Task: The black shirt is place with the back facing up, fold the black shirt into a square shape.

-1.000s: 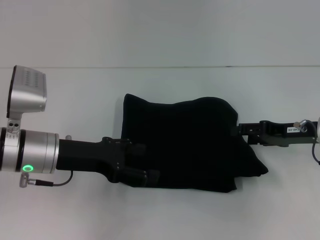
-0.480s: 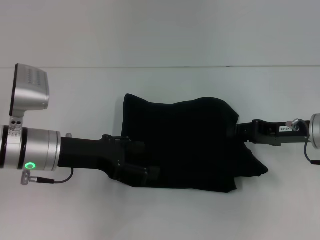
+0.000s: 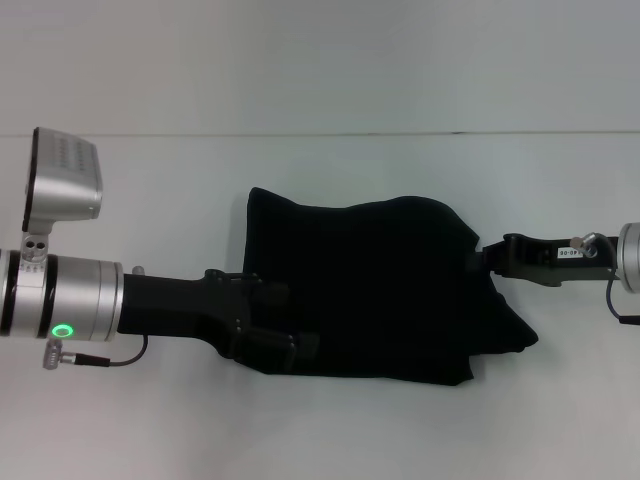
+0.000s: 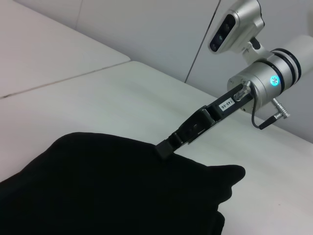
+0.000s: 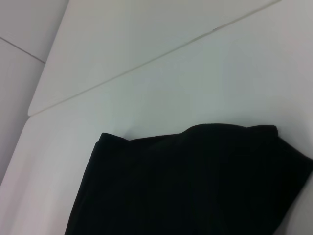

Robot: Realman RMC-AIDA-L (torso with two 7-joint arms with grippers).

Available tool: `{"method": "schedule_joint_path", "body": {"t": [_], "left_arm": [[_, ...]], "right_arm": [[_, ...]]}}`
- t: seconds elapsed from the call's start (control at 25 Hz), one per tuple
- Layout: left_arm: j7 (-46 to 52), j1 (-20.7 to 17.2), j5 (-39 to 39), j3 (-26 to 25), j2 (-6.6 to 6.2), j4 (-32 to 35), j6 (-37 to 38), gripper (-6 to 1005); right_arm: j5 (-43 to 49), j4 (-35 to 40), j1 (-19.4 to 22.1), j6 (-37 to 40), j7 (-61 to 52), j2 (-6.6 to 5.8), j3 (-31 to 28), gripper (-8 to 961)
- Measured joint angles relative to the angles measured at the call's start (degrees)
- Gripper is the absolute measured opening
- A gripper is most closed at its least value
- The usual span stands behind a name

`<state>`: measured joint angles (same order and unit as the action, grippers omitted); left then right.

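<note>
Soft plain-black fabric shirt (image 3: 375, 290) lies bunched in a rough folded block mid-way across the white tabletop (image 3: 320, 430), edges uneven, one flap sagging at its right near corner. Left gripper (image 3: 285, 345) sits on the shirt's left near corner; it's open, not pinching. Right gripper (image 3: 485, 260) touches the shirt's right edge; its fingers are closing.
</note>
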<state>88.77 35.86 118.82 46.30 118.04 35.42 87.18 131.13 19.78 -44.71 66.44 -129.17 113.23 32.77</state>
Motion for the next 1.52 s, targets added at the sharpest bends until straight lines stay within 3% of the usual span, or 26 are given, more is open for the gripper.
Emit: {"method": "schedule_joint_path", "body": {"t": [0.36,0.44,0.68,0.88,1.52], "left_arm": [[0.0,0.0,0.0,0.0,0.0,0.0,-0.5,950],[0.0,0.0,0.0,0.0,0.0,0.0,-0.6,950],[0.1,0.0,0.0,0.0,0.0,0.0,-0.6,950],[0.1,0.0,0.0,-0.3,0.0,0.0,-0.7,949],[0.2,0.0,0.0,-0.2,0.0,-0.1,-0.8,949]], "right_arm": [[0.0,0.3,-0.6,-0.4,0.4,0.04,0.0,35],[-0.1,0.5,-0.7,-0.6,0.4,0.07,0.0,20],[-0.1,1.3,-1.6,-0.8,0.4,0.18,0.4,19],[0.1,1.5,-1.8,-0.8,0.5,0.24,0.5,92],[0.0,1.7,-1.3,-1.0,1.6,0.32,0.0,201]]}}
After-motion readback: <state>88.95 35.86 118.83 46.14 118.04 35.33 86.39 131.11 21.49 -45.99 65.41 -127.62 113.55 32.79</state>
